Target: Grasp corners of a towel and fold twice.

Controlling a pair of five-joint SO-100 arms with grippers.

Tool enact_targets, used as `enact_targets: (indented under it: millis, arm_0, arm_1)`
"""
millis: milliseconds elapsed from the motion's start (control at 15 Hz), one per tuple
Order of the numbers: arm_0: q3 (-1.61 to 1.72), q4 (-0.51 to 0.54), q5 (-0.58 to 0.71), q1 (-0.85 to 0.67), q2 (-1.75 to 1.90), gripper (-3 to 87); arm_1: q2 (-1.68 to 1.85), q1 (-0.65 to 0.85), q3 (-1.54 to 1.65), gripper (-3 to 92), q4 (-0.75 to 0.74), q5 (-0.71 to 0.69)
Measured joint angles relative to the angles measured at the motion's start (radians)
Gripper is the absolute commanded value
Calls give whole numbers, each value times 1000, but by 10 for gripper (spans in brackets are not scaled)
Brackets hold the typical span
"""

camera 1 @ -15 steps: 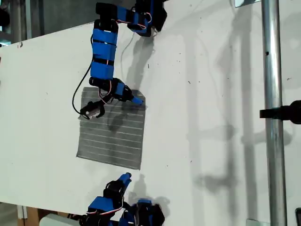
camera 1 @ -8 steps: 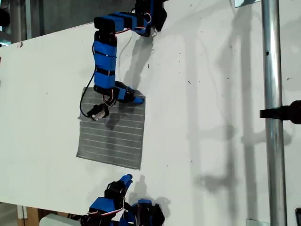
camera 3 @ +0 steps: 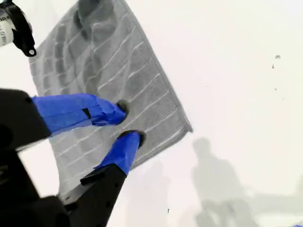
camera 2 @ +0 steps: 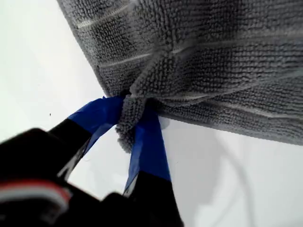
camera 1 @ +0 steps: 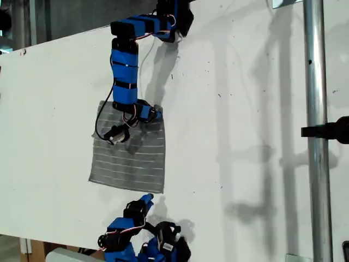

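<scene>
Flanking the towel (camera 1: 129, 158), bare white table (camera 1: 245, 109)

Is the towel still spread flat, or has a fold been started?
Mostly spread flat on the table. The towel has one corner bunched and pinched in my first pincer; no layer lies doubled over.

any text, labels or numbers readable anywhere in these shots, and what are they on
None can be read.
A white label on a black part at the edge of the second wrist view carries dark marks, too blurred and cut off to read.
The towel has only white stripes, no print.
My first gripper and my second gripper show plain blue tape, no lettering.
</scene>
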Motion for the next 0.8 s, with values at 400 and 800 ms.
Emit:
enact_targets:
  millis: [400,800]
  arm_0:
    - [146,-334,179,-183,-370,264]
    - [-95,-288,146,-229,-851,-12]
  arm_1:
    - [17,-21,-5,-2,5,6]
    - [98,-31,51,-2,12,23]
